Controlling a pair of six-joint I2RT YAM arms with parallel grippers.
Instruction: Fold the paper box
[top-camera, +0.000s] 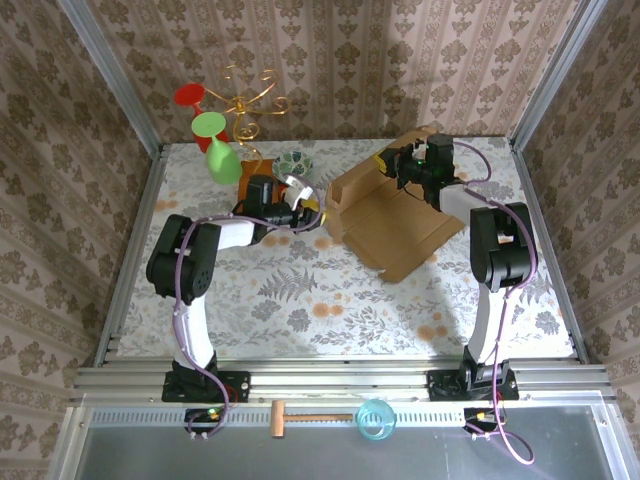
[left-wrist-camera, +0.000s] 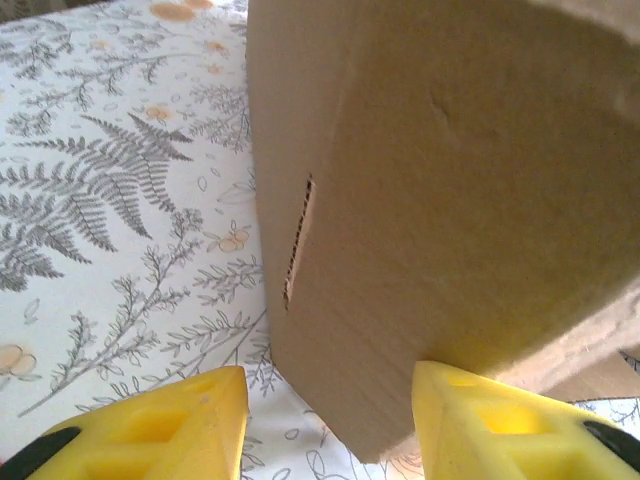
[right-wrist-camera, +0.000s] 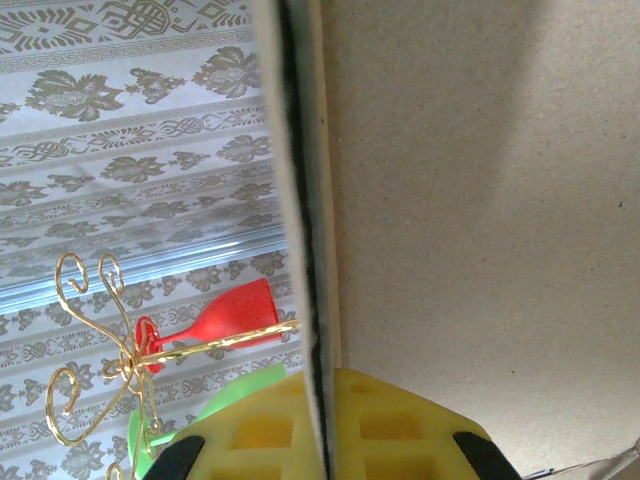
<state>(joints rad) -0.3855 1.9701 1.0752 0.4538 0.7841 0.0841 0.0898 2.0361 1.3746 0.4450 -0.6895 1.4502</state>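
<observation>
Paper box (top-camera: 400, 225) on the far right part of the surface (top-camera: 300, 300), partly formed: left wall and far wall raised, base panel and near-right flaps flat and open. Right gripper (top-camera: 398, 165) at the far wall, jaws clamped on a thin cardboard panel seen edge-on. Left gripper (top-camera: 308, 203) at the left wall, jaws apart, straddling its lower corner without pinching. Judged roughly midway: remaining walls to lift, tabs to tuck, lid to close. Beyond, at the back left, a gold wire stand (top-camera: 250, 100) with red and green goblets (top-camera: 210, 125).
</observation>
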